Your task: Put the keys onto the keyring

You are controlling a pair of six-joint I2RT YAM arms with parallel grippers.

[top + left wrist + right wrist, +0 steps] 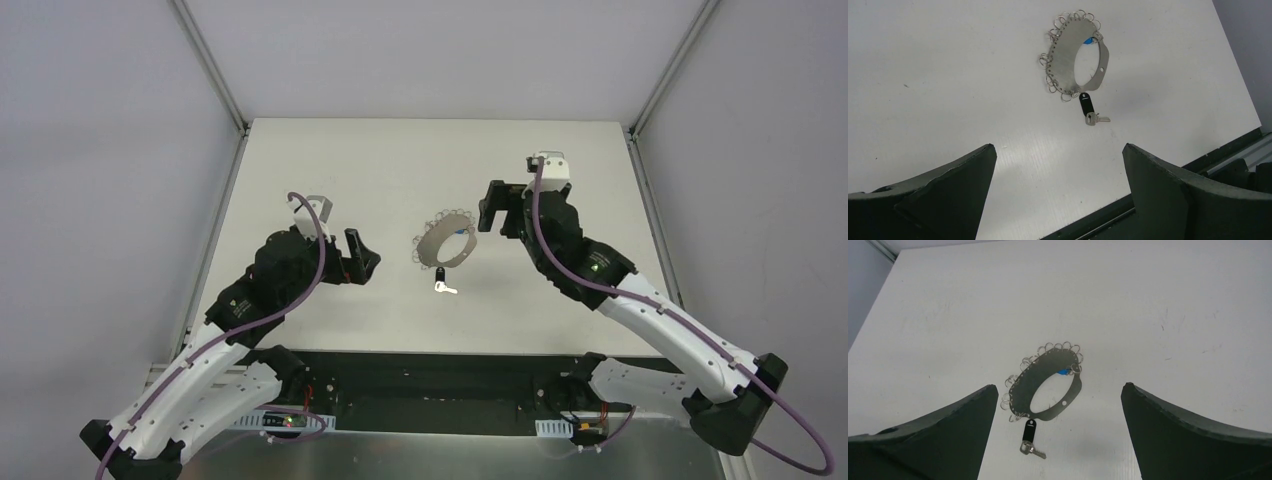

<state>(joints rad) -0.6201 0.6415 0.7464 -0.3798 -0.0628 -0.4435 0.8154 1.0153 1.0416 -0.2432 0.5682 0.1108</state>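
The keyring (432, 246) is a grey metal band loop fringed with small silver rings, lying mid-table; it also shows in the left wrist view (1063, 62) and the right wrist view (1027, 386). The black-headed key (441, 286) lies just near of it, its black head (1085, 104) touching the fringe; I cannot tell if it is attached. It shows in the right wrist view (1029, 432) too. The blue-headed key (1064, 372) sits at the ring's far rim, mostly hidden. My left gripper (362, 256) is open and empty, left of the ring. My right gripper (492, 210) is open and empty, right of it.
The white table top (330, 160) ends at a black strip (430, 365) along the near edge, also seen in the left wrist view (1148, 185). Metal frame rails (215, 70) rise at the back corners. Grey walls surround the table.
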